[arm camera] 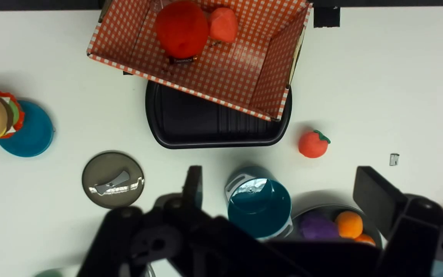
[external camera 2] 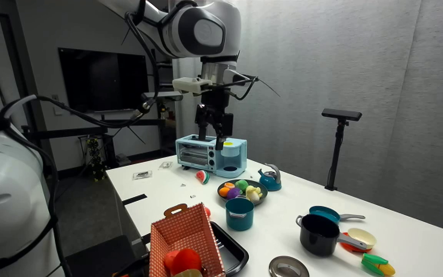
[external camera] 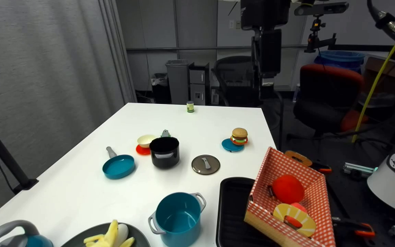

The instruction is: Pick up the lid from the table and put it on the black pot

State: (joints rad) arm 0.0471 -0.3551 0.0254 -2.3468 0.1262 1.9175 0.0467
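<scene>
In an exterior view, a grey curtain hangs well to the left of the black pot, a dark stand in front of it. Left of the pot, the white bench carries a teal kettle, well forward, and a shallow teal pan, close by. Near the pot's back left, a cream bowl sits on a red saucer. Beyond the bench's far edge, behind the pot, a grey bin and a drawer unit stand before grey wall panels. A teal pot stands on the bench in front of the black pot. The lid lies flat on the bench just right of the black pot, apart from it, handle up. Farther right of the pot, a toy burger overlaps a blue disc. To the pot's right but forward, a black tray is partly hidden by a red gingham box. Above and right of the pot hangs the claw, its jaws spread wide. A red-and-black chair stands off the bench, well right of the pot, and the white arm base is farthest right of it.
</scene>
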